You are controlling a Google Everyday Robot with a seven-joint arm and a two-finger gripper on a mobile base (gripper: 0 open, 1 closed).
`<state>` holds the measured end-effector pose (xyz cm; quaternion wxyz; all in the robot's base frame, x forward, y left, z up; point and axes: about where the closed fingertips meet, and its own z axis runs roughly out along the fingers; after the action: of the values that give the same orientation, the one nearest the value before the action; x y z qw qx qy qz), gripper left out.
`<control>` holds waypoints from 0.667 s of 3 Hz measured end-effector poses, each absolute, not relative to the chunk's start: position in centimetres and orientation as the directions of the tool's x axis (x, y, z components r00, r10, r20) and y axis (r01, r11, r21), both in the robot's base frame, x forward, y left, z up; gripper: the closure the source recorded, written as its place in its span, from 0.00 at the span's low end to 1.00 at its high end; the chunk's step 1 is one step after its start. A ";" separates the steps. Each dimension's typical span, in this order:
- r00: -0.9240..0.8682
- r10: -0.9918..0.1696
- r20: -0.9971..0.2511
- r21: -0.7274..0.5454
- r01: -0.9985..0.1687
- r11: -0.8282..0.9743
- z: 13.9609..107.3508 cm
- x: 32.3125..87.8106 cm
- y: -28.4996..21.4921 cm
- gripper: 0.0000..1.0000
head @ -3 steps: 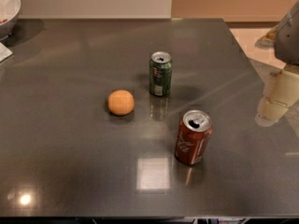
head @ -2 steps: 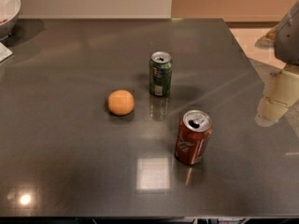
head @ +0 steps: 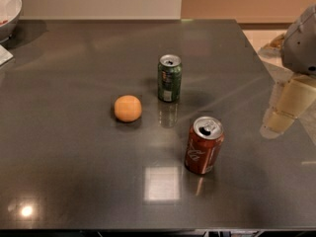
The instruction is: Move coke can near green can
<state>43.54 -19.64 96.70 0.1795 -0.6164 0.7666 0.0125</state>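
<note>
The red coke can (head: pixel 204 145) stands upright on the dark table (head: pixel 74 147), right of centre toward the front. The green can (head: pixel 169 78) stands upright behind it and a little to the left, about a can's height away. My gripper (head: pixel 282 113) hangs at the right edge of the view, over the table's right side, to the right of the coke can and well apart from it. It holds nothing that I can see.
An orange (head: pixel 128 108) lies left of the green can. A white bowl (head: pixel 7 11) sits at the far left corner. The table's right edge runs just behind the gripper, with pale floor beyond.
</note>
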 end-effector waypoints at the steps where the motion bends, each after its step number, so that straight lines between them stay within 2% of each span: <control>1: -0.123 -0.921 -0.370 -0.156 -0.969 0.192 95.4 42.9 -17.3 0.00; 2: -0.072 -0.894 -0.442 -0.125 -0.982 0.141 94.3 42.0 -14.9 0.00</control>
<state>41.97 -14.85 94.30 0.2126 -0.6471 0.7248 0.1035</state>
